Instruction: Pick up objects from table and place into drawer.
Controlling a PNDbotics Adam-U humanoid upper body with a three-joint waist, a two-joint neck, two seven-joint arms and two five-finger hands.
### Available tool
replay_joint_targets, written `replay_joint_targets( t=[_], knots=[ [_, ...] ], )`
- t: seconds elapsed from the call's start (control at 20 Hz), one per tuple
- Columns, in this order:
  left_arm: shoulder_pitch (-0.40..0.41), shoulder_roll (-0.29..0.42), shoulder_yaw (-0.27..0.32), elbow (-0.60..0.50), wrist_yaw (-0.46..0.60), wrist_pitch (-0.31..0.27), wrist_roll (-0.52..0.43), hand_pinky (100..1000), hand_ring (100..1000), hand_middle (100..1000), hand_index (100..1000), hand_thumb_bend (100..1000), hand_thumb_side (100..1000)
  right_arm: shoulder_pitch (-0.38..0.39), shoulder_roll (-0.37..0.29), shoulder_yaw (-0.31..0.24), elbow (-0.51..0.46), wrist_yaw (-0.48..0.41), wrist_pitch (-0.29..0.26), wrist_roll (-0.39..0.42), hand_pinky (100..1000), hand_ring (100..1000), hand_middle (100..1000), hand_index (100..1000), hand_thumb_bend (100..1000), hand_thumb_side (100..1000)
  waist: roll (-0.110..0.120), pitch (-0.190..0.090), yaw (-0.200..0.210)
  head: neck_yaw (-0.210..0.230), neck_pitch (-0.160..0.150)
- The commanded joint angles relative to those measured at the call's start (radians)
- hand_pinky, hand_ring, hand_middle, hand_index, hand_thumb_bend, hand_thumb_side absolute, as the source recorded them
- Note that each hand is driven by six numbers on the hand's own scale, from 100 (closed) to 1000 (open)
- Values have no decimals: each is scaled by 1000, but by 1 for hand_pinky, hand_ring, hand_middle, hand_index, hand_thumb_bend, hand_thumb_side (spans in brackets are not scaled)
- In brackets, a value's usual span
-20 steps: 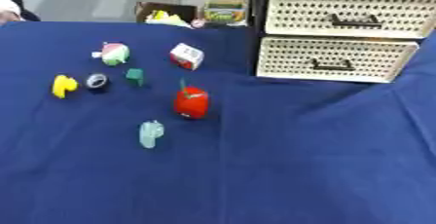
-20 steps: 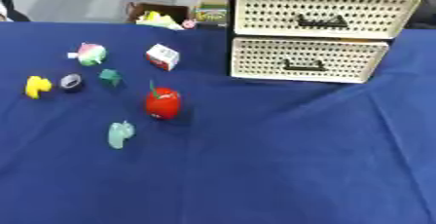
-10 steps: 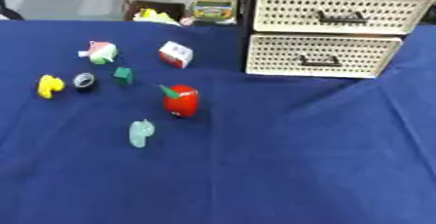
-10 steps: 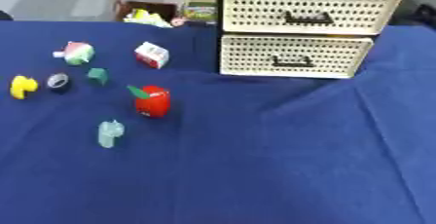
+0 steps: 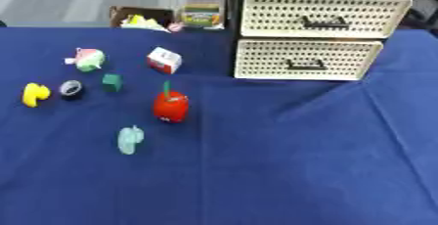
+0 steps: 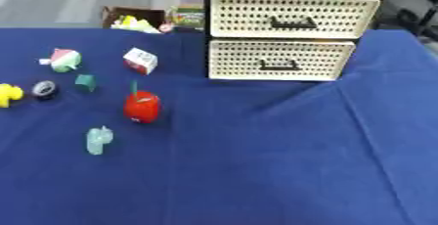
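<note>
Blue cloth covers the whole bench (image 5: pixel 282 170), and no hand of the robot shows in either view, so I cannot tell how the fingers stand. At the far edge, toward the right, stands the drawer unit (image 5: pixel 317 28) with its upper drawer (image 5: pixel 321 22) and lower drawer (image 5: pixel 306 59); both look closed, with dark handles facing the robot.

All the small objects lie on the left half of the bench, well apart from the drawers. The red toy (image 5: pixel 170 106) with a green stem is the biggest and among the closest to the drawer unit, standing upright. Near it, toward the front edge, is the pale green figure (image 5: pixel 129 140). Farther back are the white and red box (image 5: pixel 164 59) and the pink and green toy (image 5: pixel 87 58). Toward the left edge are the yellow toy (image 5: pixel 34 94), the small round grey thing (image 5: pixel 71 89) and the small green block (image 5: pixel 111 82).

Because the objects are on the left, I judge the left hand is better placed to pick, and the right hand is nearer to the drawer handles.
</note>
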Motion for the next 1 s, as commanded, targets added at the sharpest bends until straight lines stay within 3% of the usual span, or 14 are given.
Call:
replay_joint_targets(
  t=[0.05, 0.25, 0.55, 0.6, 0.85, 1.0],
  knots=[
    [-10, 38, 1, -18, -1, 0, -4, 468, 497, 470, 744, 100, 636, -25, -93, 52, -16, -30, 48, 44, 434, 489, 521, 841, 179, 1000, 0, -21, 2, 4, -14],
    [-9, 43, -1, -18, 0, 0, -6, 468, 497, 470, 744, 100, 636, -57, -145, 121, -16, -87, 84, 103, 371, 436, 460, 844, 184, 1000, -5, -25, 1, 12, -21],
    [-7, 44, 0, -18, -1, 0, -6, 468, 497, 470, 744, 100, 636, -81, -155, 102, -16, -113, 91, 196, 371, 436, 460, 844, 184, 1000, -5, -27, -3, 16, -21],
    [-9, 46, -1, -18, 0, -1, -7, 467, 497, 470, 745, 100, 636, -74, -163, 107, -16, -116, 86, 211, 100, 128, 110, 808, 228, 1000, -12, -27, -1, 16, -28],
    [-12, 50, -6, -18, 3, 1, -12, 467, 498, 470, 745, 100, 636, -96, -211, 205, -16, -176, 73, 283, 100, 100, 100, 817, 319, 1000, -19, -33, 3, 13, -32],
    [-11, 52, -7, -18, 4, 2, -13, 467, 498, 470, 745, 100, 636, -139, -204, 271, -16, -217, 83, 324, 100, 100, 100, 862, 445, 975, -21, -35, 3, 11, -30]
  ],
)
